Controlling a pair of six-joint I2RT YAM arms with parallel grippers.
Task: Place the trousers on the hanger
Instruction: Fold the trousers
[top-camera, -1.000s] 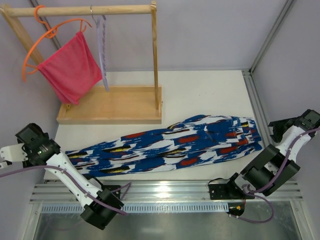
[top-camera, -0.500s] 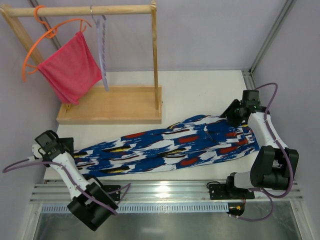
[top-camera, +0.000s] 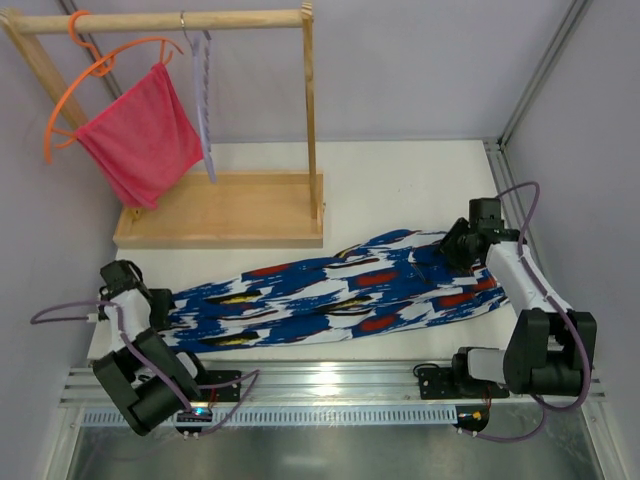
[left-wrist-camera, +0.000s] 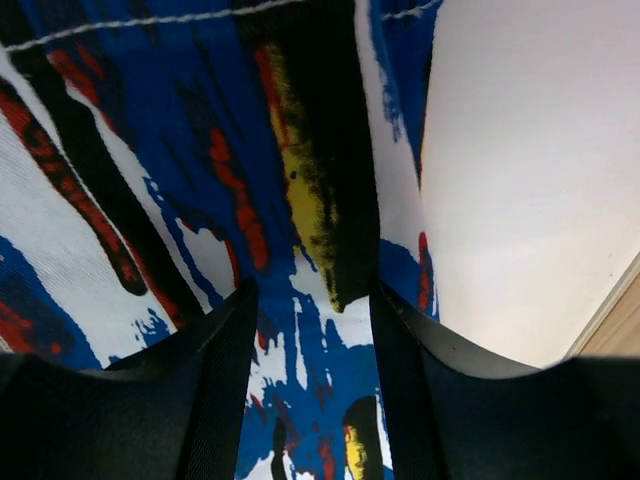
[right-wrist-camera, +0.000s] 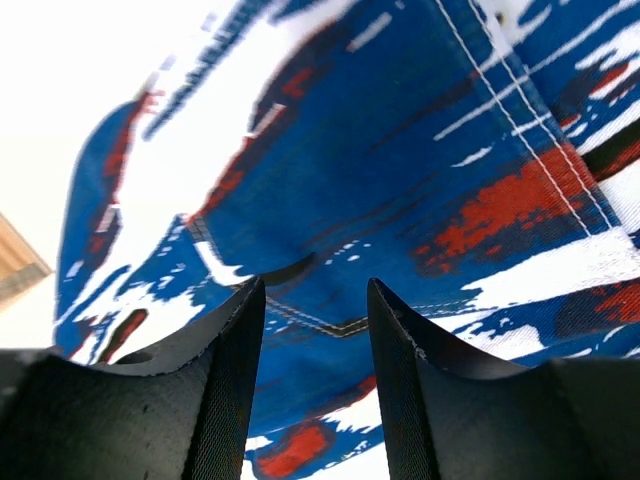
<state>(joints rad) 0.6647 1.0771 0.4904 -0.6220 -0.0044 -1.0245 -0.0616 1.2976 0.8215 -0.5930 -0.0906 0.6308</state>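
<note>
Trousers (top-camera: 340, 295) lie flat; arms just reached both ends, left fingers (left-wrist-camera: 215, 400) and right fingers (right-wrist-camera: 400, 390) parted, grasp pending.

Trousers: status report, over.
Left tool open at hem, right tool open at waist. Printed blue-white-red cloth trousers flat, unlifted. Pale lavender plastic hanger on wooden rail.

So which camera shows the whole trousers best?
The top camera. It shows the trousers whole, lying stretched out flat on the table. The left wrist camera sees only a close patch of print near one end, and the right wrist camera only a stitched patch near the other.
</note>
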